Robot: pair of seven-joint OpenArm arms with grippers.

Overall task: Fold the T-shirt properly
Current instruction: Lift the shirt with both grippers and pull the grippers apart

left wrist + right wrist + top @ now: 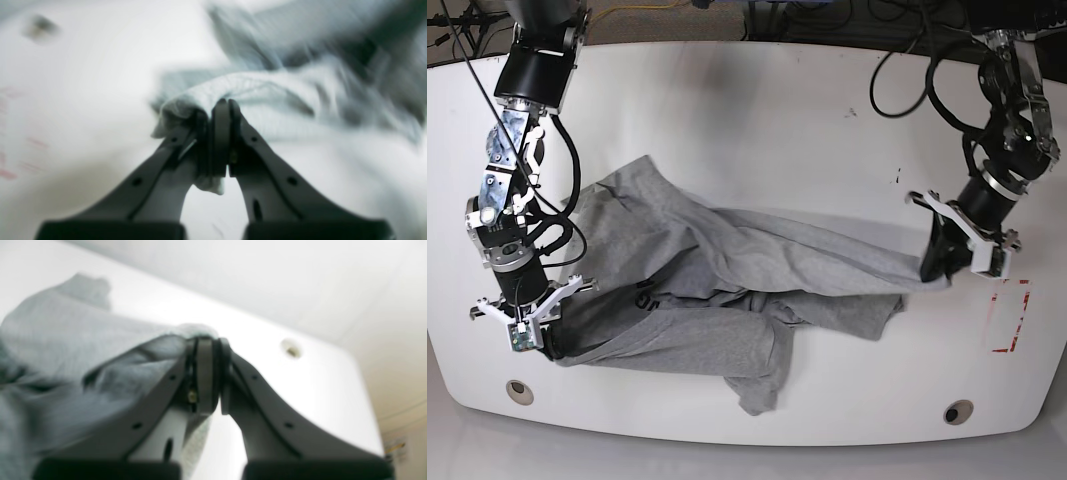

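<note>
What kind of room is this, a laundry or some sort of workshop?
Probably a robotics lab or test bench: a bare white rounded table, loose black cables along its far edge, and two arms whose left gripper and right gripper pinch a crumpled heather-grey T-shirt.

Both arms are built from black cylindrical segments joined by white plastic brackets, with black cables looping loosely along them; the arm on the left of the base view ends in the right gripper (527,335), the arm on the right in the left gripper (957,255). Each wrist carries a white, angular, spread-winged bracket. Close up, the left gripper's (222,106) and right gripper's (210,343) fingers (267,156) are matte dark-grey tapering plastic blades with small round screw holes, an oval slot and flat black pads.
</note>
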